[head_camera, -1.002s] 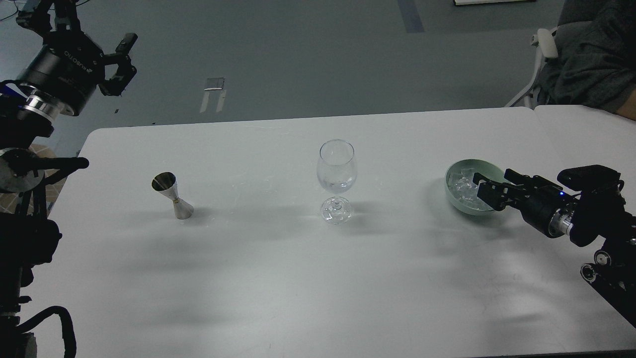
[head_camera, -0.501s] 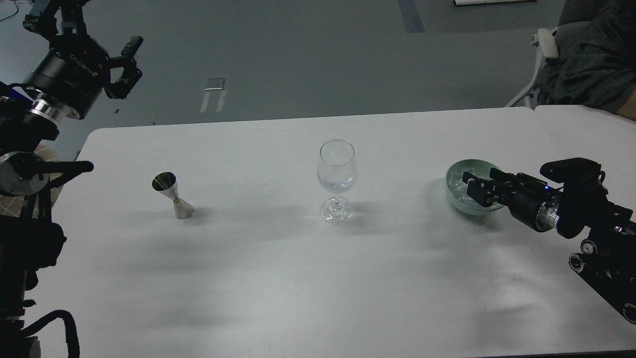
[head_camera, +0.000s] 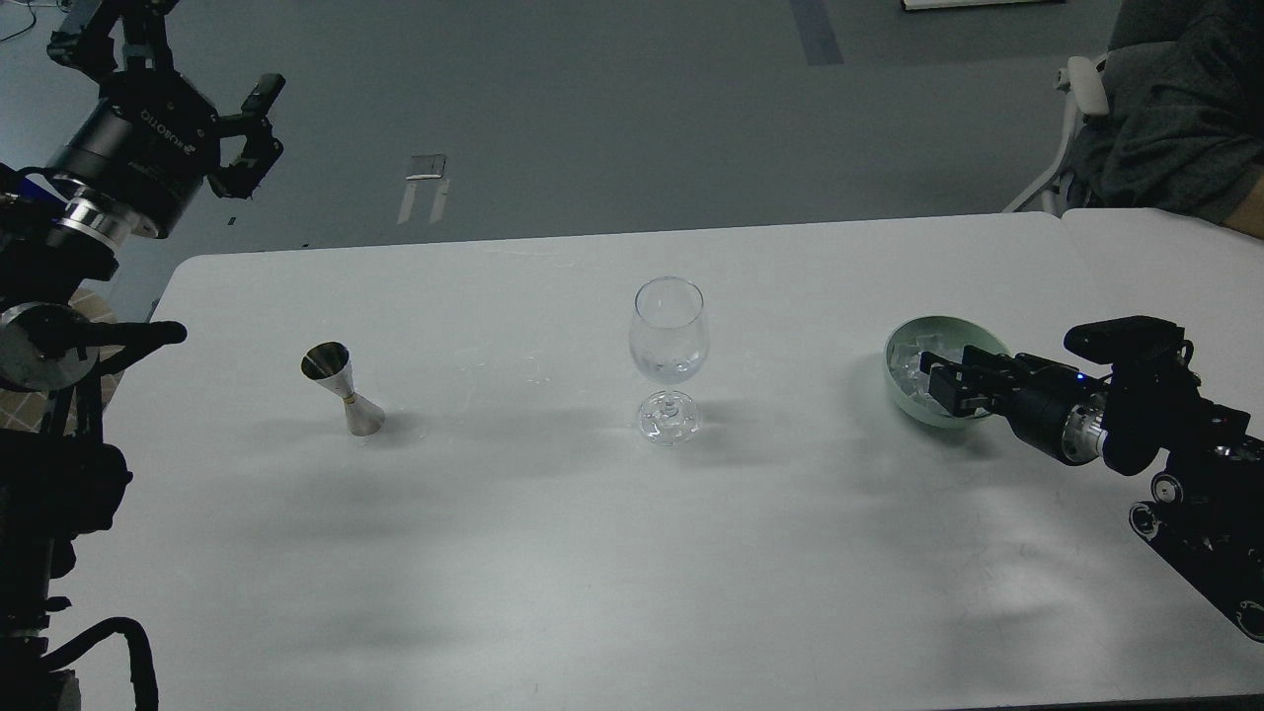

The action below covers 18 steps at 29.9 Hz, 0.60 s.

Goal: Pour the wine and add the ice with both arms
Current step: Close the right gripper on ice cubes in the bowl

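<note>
A clear wine glass [head_camera: 670, 336] stands upright in the middle of the white table [head_camera: 592, 553]. A steel jigger [head_camera: 342, 387] stands to its left. A pale green bowl [head_camera: 938, 320] at the right holds clear ice [head_camera: 906, 369] chunks. My right gripper [head_camera: 936, 381] reaches in from the right, with its fingertips inside the bowl among the ice. Its fingers look dark and close together, so I cannot tell whether they hold a piece. My left gripper [head_camera: 255, 130] hangs open and empty, high above the table's far left corner, well away from the jigger.
A person in grey [head_camera: 1175, 118] sits at the back right beside a white chair [head_camera: 1081, 89]. A second white table [head_camera: 1155, 257] adjoins on the right. The floor shows beyond the table's far edge.
My right gripper has moved left and further into the bowl, and its fingers look closer together. My left gripper shifted slightly sideways and then held still.
</note>
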Available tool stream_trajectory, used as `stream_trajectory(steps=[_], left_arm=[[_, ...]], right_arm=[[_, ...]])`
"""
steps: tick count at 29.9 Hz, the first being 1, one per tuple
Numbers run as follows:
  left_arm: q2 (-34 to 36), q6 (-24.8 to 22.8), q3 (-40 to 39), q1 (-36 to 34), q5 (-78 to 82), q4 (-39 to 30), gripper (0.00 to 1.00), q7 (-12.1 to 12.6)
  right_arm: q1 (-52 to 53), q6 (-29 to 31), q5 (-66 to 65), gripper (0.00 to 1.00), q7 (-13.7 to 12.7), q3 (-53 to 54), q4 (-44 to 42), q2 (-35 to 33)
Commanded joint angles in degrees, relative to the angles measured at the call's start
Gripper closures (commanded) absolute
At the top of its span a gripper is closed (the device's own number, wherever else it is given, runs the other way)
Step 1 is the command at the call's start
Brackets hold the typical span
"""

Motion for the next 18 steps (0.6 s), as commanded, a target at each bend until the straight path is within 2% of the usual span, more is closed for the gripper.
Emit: stream_trajectory(steps=[1, 5, 18], left_arm=[[0.0, 0.0, 0.0, 0.0, 0.0, 0.0, 0.03, 0.0], [0.0, 0.0, -0.1, 0.0, 0.0, 0.0, 0.03, 0.0], [0.0, 0.1, -0.2, 0.4, 0.0, 0.0, 0.03, -0.1]], right_arm=[[0.1, 0.3, 0.0, 0.45, -0.2, 0.0, 0.0, 0.0], [0.2, 0.8, 0.1, 0.47, -1.2, 0.0, -0.1, 0.0], [1.0, 0.8, 0.1, 0.56, -1.3, 0.0, -0.6, 0.7]])
